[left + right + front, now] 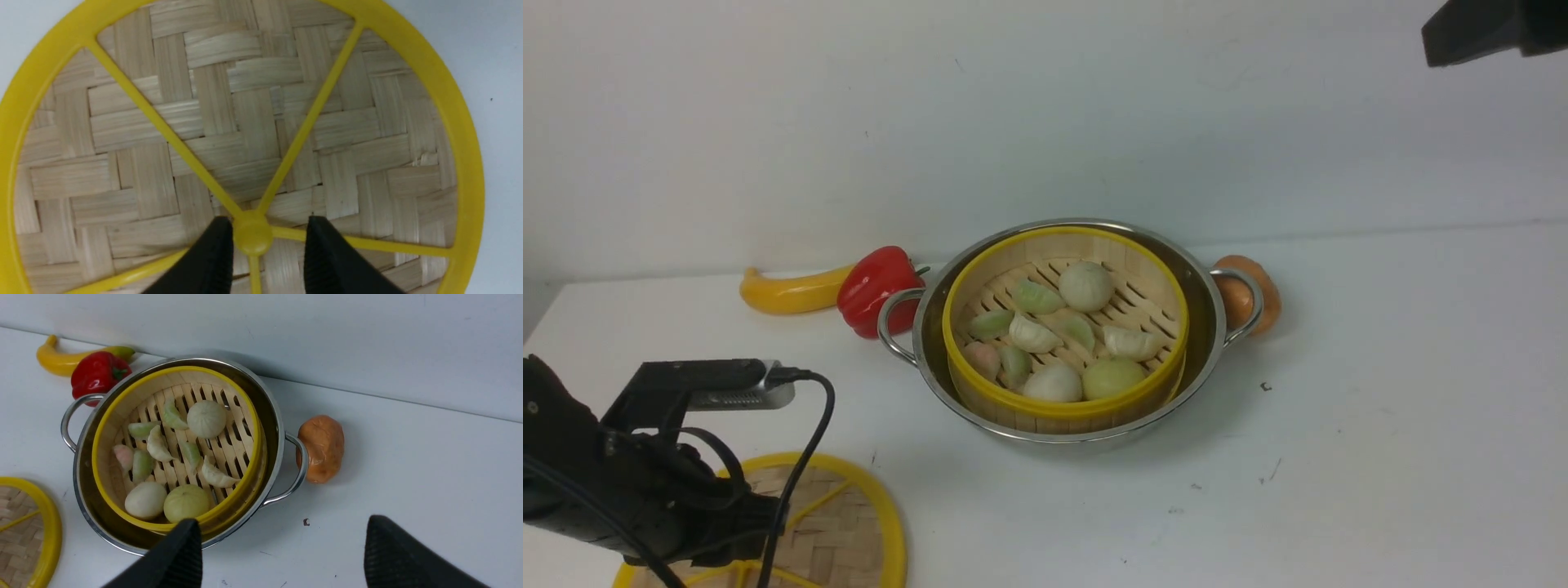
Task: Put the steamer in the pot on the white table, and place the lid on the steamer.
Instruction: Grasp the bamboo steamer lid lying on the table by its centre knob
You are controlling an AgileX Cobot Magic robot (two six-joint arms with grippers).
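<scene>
Seizing the flat round woven-bamboo lid (245,134) by its yellow central hub (253,239)
Locate lid flat on the speckled white table (1380,408), near-left of the shiny steel 2-handled pot (1205,327), with the yellow-rimmed bamboo steamer (1066,406) already seated inside. Note left gripper (269,224) astride the hub, part open, holding nothing; right gripper (284,520) raised, spread wide, empty. Expect slip or tilt from closing off-centre on so small a hub; expect a crooked seat on the steamer from lowering askew

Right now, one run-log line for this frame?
steamer: in pot | lid: flat on white table, not on steamer | left gripper: open, astride hub | right gripper: open, empty
</scene>
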